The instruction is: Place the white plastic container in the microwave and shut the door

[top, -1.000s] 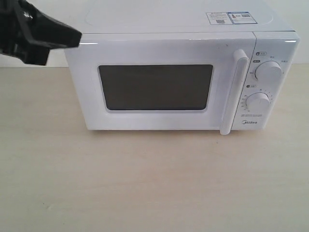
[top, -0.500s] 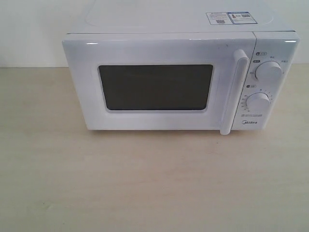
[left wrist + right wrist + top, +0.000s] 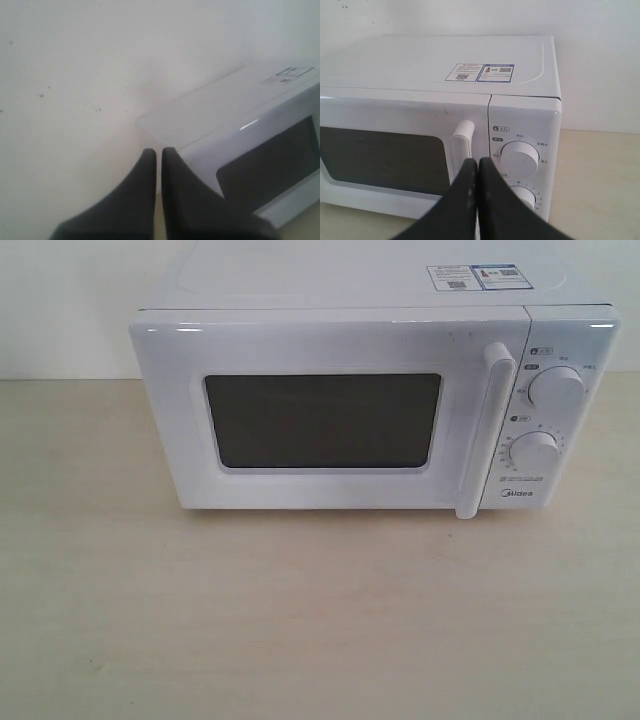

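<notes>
In the exterior view neither arm shows. The microwave (image 3: 372, 400) sits on the bench (image 3: 300, 630) with its door (image 3: 325, 420) flush shut. You can't find the container on the bench, and the dark window (image 3: 322, 422) does not let you see whether it lies inside. In the left wrist view your left jaws are drawn together to a hairline gap and grip nothing. The microwave's top corner (image 3: 150, 122) lies just past their tips and off to one side, apart from them, with bare wall (image 3: 75, 75) beyond. In the right wrist view your right jaws are pressed closed and empty. The handle (image 3: 462, 145) stands straight ahead of the tips and the upper dial (image 3: 520, 157) just to the side of them. Whether tips and handle touch can't be told from here. With the door closed and the container out of sight, the closing step looks finished. If so, you need only keep both arms clear of the door. Should the container in fact be outside the views, you'd first have to part the right jaws around that handle and pull the door open.
</notes>
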You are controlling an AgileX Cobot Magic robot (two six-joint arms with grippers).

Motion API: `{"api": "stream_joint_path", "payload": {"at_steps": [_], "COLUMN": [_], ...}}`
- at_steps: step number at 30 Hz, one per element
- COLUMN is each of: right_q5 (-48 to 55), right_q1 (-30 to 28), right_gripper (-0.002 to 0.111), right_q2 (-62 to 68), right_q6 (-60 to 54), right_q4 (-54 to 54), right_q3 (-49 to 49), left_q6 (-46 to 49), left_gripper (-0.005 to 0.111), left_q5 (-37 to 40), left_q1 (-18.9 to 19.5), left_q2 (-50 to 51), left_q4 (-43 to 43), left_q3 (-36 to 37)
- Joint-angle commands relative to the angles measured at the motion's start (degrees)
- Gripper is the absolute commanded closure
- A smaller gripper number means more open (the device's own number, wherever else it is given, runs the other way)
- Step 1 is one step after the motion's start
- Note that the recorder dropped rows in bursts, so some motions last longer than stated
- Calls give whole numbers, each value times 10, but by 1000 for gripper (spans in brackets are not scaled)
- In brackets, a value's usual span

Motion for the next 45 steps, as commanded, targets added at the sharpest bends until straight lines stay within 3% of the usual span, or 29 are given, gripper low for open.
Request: {"api": "stream_joint_path", "payload": {"at_steps": [1, 6, 11, 24, 32, 33, 35, 38, 40, 43, 45], "right_q5": [1, 1, 1, 1, 1, 1, 1, 1, 1, 1, 1], "right_q1": [-2, -2, -2, -2, -2, -2, -2, -2, -2, -2, -2], "right_gripper": [108, 108, 108, 108, 108, 108, 108, 108, 108, 108, 108], "right_q2": [-4, -4, -4, -4, -4, -4, -4, -4, -4, -4, -4], "right_q6": [-2, -2, -3, -3, -2, -3, -3, 0, 0, -4, -4], "right_q4": [-1, -1, -1, -1, -1, -1, -1, -1, -1, -1, -1], "right_q3": [2, 2, 2, 2, 2, 2, 2, 2, 2, 2, 2], "left_q6": [-22, -52, -54, -55, -331, -331, -336, -456, -528, -553, -553], "left_gripper": [102, 102, 102, 102, 102, 102, 102, 102, 102, 102, 102], "left_q5": [-85, -139, -137, -134, -181, -186, -195, -153, -120, -31, -27], "left_q1": [10, 45, 64, 48, 48, 48, 48, 48, 48, 48, 48], "left_q2": [-34, -96, -170, -170, -170, -170, -170, -170, -170, -170, -170], "left_q4": [4, 4, 4, -3, 2, 2, 41, 242, 310, 325, 325], "left_q3": [92, 175, 213, 245, 310, 310, 310, 310, 310, 310, 310]}}
